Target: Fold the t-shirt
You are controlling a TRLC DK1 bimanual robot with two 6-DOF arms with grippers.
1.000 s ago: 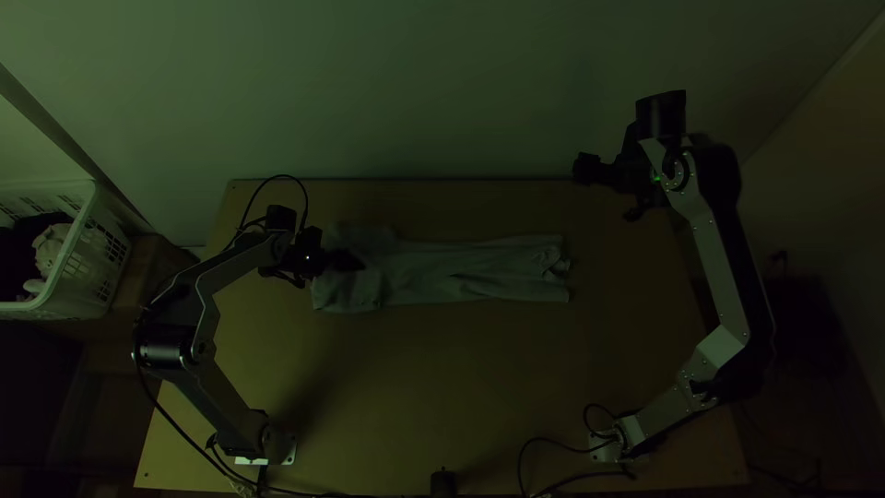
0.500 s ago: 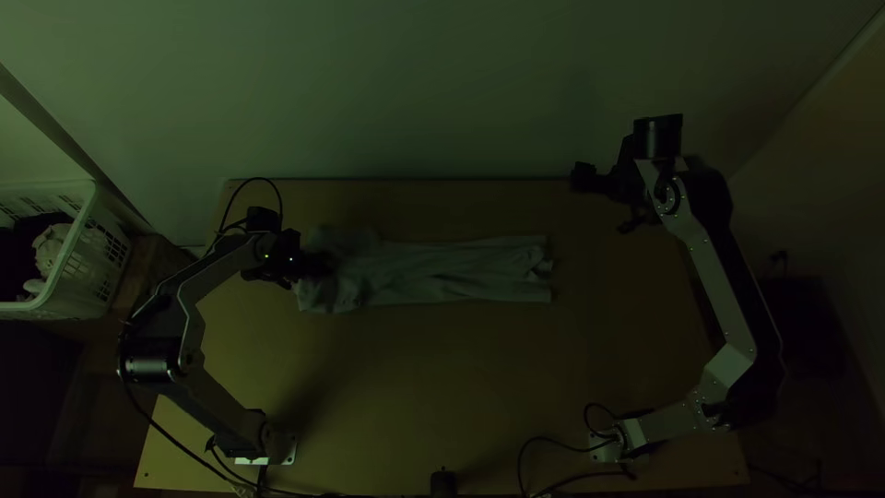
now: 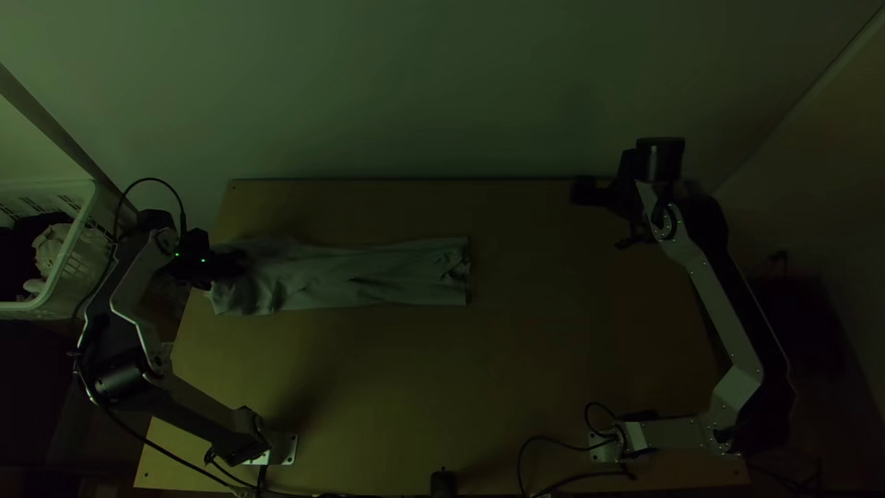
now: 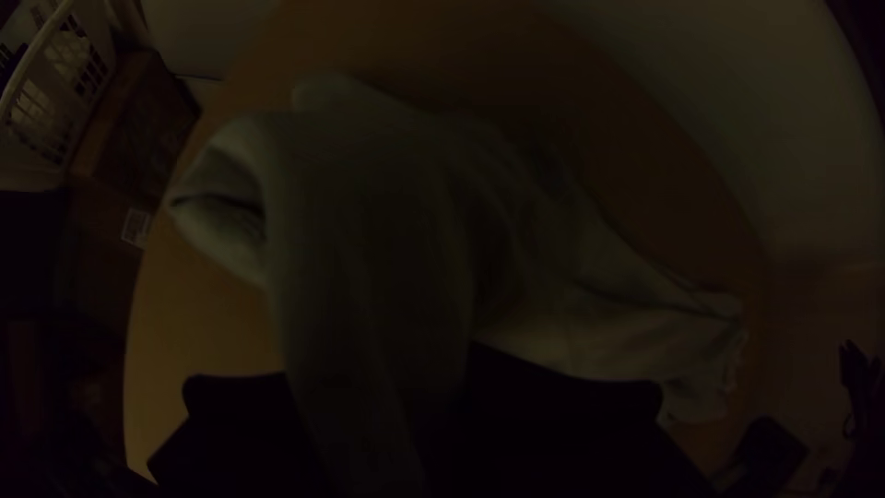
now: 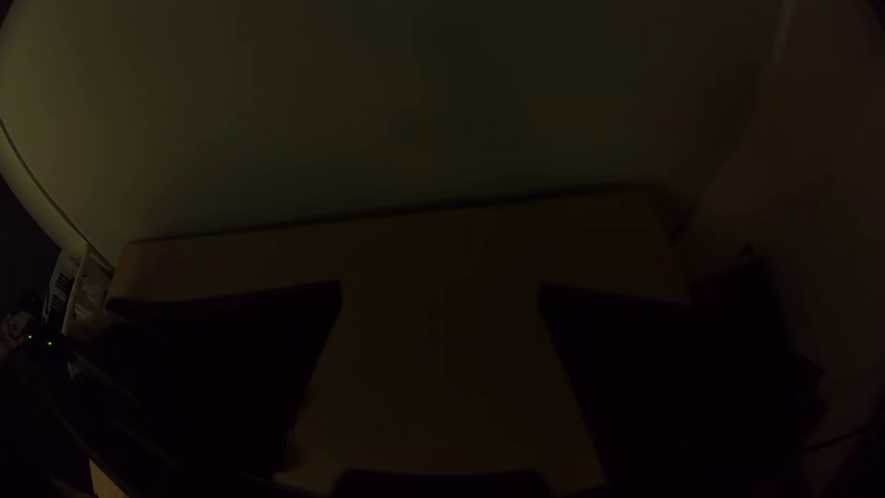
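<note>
On the wooden table [image 3: 516, 369], the t-shirt [image 3: 359, 277] lies in a long, wrinkled strip, more on the left half. At its left end, the left gripper [image 3: 236, 264] is closed on the cloth, and a part of it rises between the two fingers. The white basket [image 3: 76, 263] stands beside the table, at left. Farther, the right gripper [image 3: 584, 191] is over the far right part, its fingers wide apart, with nothing between.
</note>
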